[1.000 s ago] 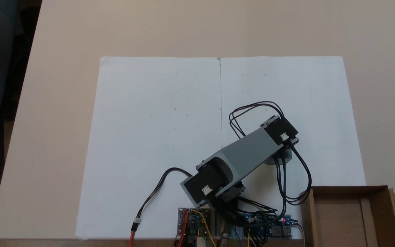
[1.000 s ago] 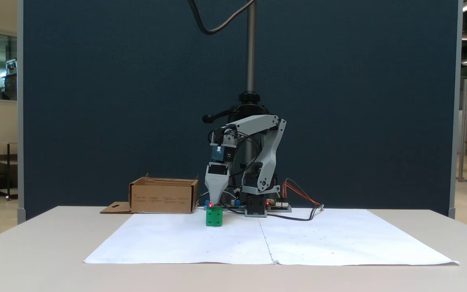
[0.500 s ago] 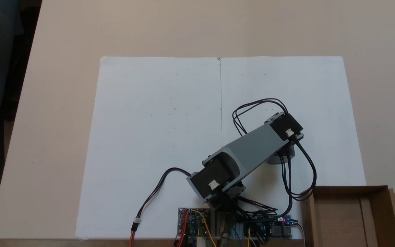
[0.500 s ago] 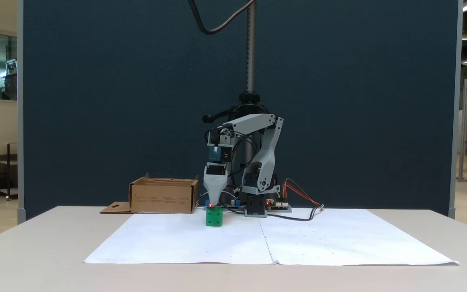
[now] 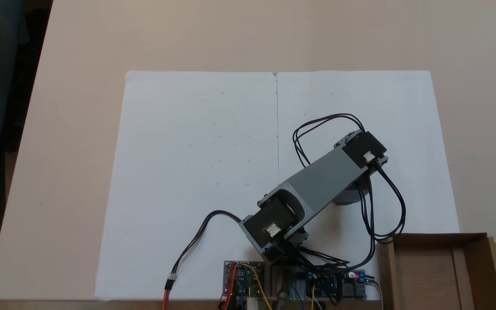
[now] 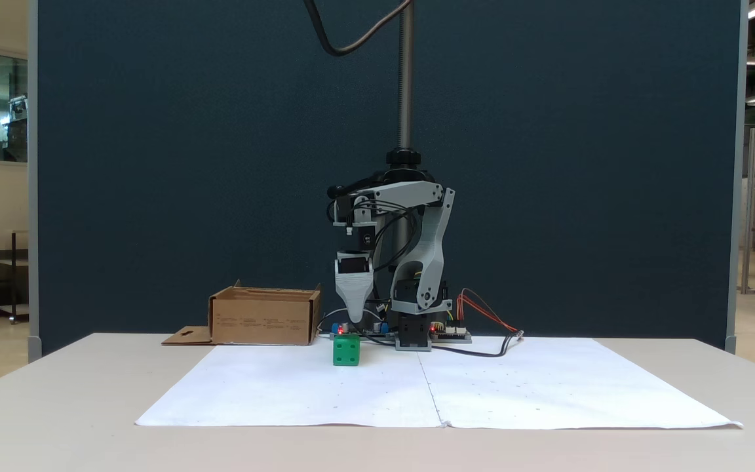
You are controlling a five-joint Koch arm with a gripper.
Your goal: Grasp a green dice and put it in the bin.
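Observation:
The green dice (image 6: pixel 346 349) rests on the white paper, a little left of the paper's centre seam in a fixed view. My gripper (image 6: pixel 354 319) hangs point-down just above it, slightly to its right, with a clear gap between tip and dice. Its jaws line up as a single grey wedge, so I cannot tell open from shut, and nothing hangs from it. The bin (image 6: pixel 263 318), a brown cardboard box with a slotted flap, stands left of the arm's base. From above the bin (image 5: pixel 474 258) sits at the bottom right corner, and the arm (image 5: pixel 321 181) covers the dice.
White paper sheets (image 5: pixel 196 150) cover the middle of the tan table. Circuit boards (image 5: pixel 241 277) and looping black cables (image 5: pixel 385 215) crowd the arm's base beside the bin. A metal pole (image 6: pixel 406 78) rises behind the arm before a dark blue partition.
The gripper has risen from right on top of the dice to a clear gap above it. From above, the arm's outer end has moved farther from the base. The dice has not moved.

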